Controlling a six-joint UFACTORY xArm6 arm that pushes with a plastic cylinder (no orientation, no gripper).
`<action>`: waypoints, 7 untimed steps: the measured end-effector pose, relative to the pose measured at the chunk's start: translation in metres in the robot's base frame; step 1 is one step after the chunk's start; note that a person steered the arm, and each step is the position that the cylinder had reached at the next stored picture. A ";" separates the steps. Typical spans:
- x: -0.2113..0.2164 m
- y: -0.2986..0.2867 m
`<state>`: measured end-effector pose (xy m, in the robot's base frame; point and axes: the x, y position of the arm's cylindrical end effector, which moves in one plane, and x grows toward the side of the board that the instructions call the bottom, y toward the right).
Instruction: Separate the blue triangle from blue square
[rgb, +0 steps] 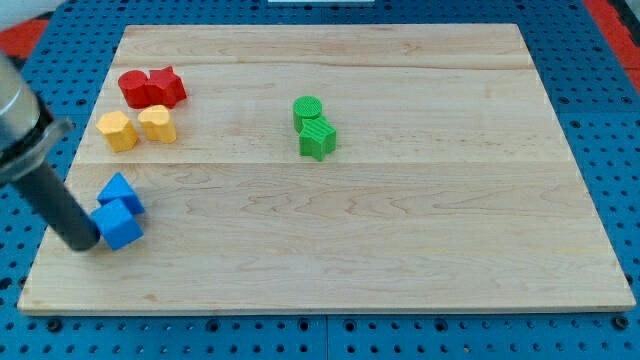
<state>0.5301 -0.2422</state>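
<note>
Separation is not yet done: blue square (121, 226) and blue triangle (120, 192) touch near the worktop (420, 250) left edge. My tip (82, 243), a bare end effector holding nothing, touches the square's left; next it must wedge between them

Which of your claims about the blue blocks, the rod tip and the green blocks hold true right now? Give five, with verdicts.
1. The two blue blocks touch each other. True.
2. My tip sits at the view's right of the blue blocks. False: it is at their left, against the lower one.
3. The green blocks lie near the board's middle. True.
4. The red blocks sit below the yellow blocks. False: above them.
5. The blue blocks are already separated. False: together.
</note>
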 end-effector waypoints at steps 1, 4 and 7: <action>-0.046 0.000; -0.083 -0.037; -0.071 0.106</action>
<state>0.4595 -0.1362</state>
